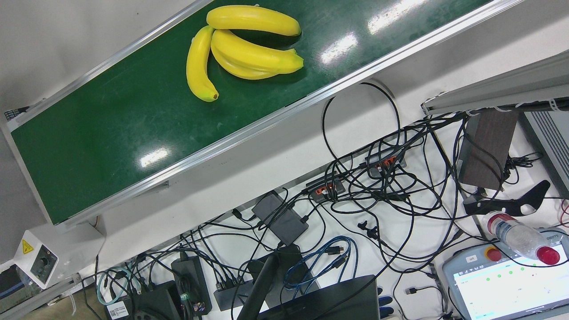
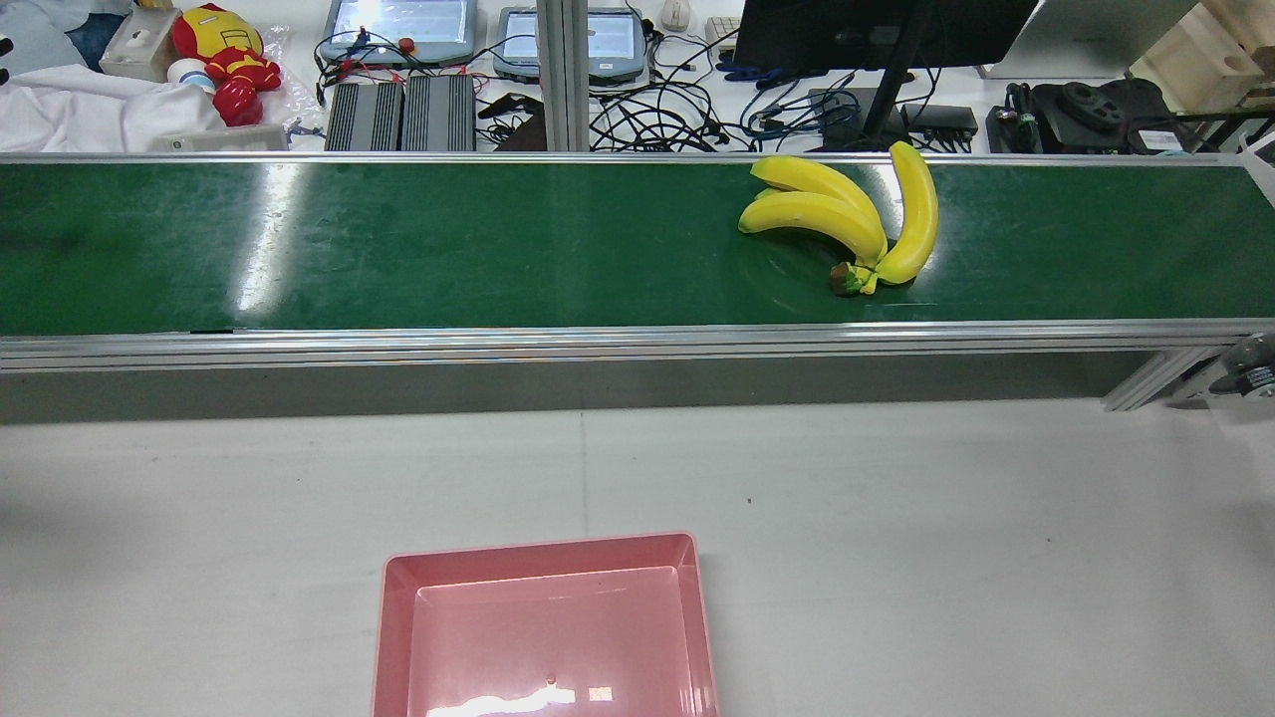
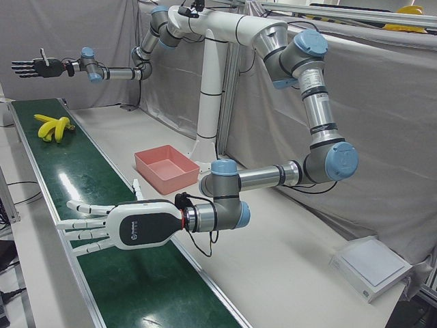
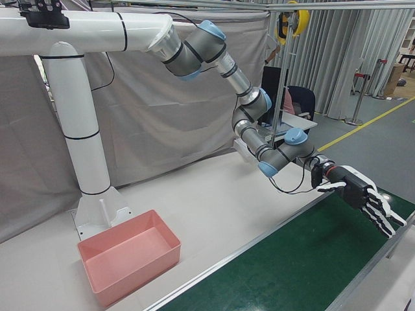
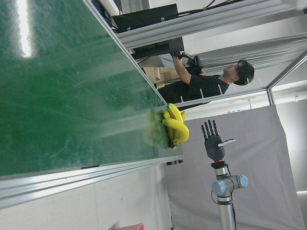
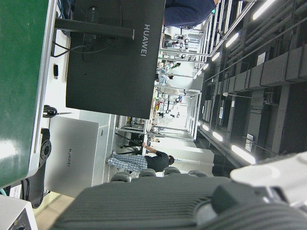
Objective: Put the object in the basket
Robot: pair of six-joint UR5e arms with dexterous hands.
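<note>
A bunch of yellow bananas (image 2: 847, 219) lies on the green conveyor belt (image 2: 398, 249), towards the robot's right; it also shows from above (image 1: 240, 49) and far off (image 3: 54, 126) (image 5: 175, 127). The pink basket (image 2: 538, 548) stands on the white table before the pedestal, with nothing in it (image 3: 160, 181) (image 4: 130, 272). My left hand (image 3: 102, 222), white with spread fingers, hovers open over the belt's other end, far from the bananas (image 4: 363, 197). My right hand (image 3: 37, 67), dark, is held open high in the air beyond the bananas (image 5: 213, 141).
Behind the belt lies a desk with tangled cables (image 1: 378, 191), a monitor (image 2: 877, 30), teach pendants (image 1: 506, 280) and a water bottle (image 1: 520, 238). A person (image 5: 201, 84) stands past the belt's end. A white box (image 3: 372, 266) sits at the table's corner.
</note>
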